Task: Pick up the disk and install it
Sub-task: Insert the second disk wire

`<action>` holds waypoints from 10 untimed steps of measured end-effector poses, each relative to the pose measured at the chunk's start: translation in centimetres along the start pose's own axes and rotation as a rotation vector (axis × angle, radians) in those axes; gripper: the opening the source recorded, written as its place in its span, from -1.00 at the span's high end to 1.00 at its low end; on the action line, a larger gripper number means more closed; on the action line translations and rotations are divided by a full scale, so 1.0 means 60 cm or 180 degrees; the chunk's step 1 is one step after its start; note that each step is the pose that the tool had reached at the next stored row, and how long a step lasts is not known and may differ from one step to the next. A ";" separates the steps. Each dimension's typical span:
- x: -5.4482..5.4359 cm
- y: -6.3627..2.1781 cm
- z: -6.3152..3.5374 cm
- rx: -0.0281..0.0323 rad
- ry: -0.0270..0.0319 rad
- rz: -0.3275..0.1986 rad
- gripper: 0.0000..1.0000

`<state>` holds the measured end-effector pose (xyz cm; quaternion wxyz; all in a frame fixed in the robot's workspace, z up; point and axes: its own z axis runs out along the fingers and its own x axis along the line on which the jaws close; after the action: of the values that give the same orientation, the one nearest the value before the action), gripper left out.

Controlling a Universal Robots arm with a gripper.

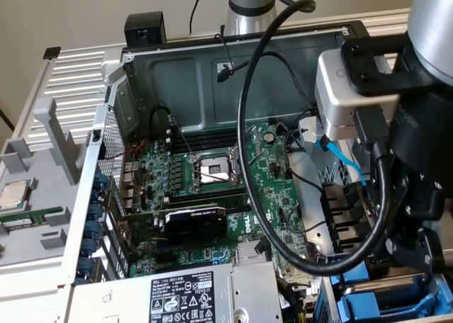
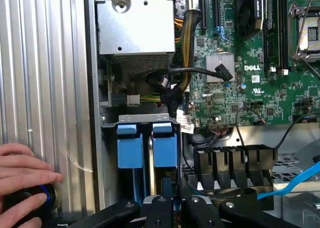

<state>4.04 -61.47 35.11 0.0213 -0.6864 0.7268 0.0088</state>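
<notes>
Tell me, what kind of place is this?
Probably a computer repair or test bench: an opened computer case shows its green motherboard, with the gripper above blue drive carriers, and a hand nearby.

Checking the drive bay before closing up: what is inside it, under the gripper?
Two blue carriers stand side by side in the drive bay, their tabs showing. The gripper covers their lower parts, so whether a disk sits in either carrier cannot be seen.

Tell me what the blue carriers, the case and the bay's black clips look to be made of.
Blue carriers: plastic by the look, with an even matte colour and moulded edges. Case: probably sheet metal, grey, with a dull sheen and stamped panels. Black clips: likely moulded plastic, semi-gloss with soft highlights.
</notes>
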 end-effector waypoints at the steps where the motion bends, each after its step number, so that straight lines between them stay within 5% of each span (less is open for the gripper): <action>1: 0.000 0.000 0.000 0.0000 0.0000 0.0000 0.68; 10: 0.000 0.000 0.000 0.0000 0.0004 0.0000 0.68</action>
<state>4.04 -61.47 35.08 0.0208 -0.6865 0.7268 0.0083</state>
